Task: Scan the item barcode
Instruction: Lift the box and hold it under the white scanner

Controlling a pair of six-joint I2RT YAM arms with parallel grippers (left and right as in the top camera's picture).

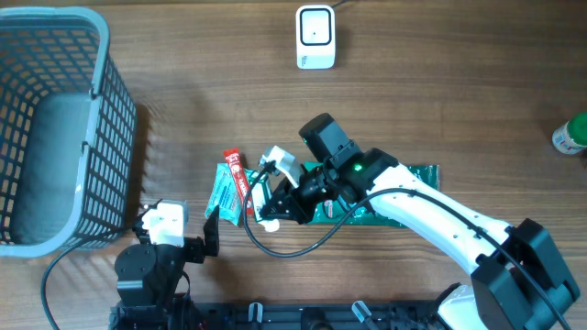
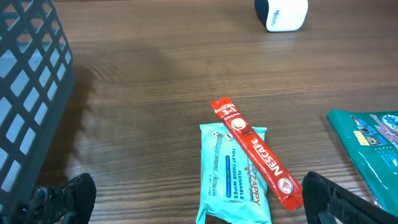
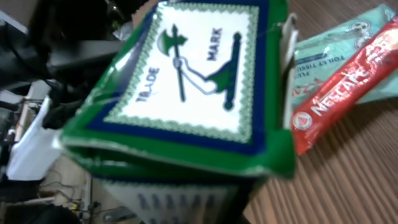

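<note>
Already the right gripper (image 1: 275, 206) is clamped on the green packet (image 3: 186, 81), apparently raised but well short of the white scanner (image 1: 315, 37). Farther from the scanner, the left gripper (image 1: 176, 229) stands with fingers wide apart. Presenting the barcode to the scanner remains.

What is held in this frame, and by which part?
The right gripper holds the green packet by one end, jaws shut on it. The left gripper is open and holds nothing.
</note>
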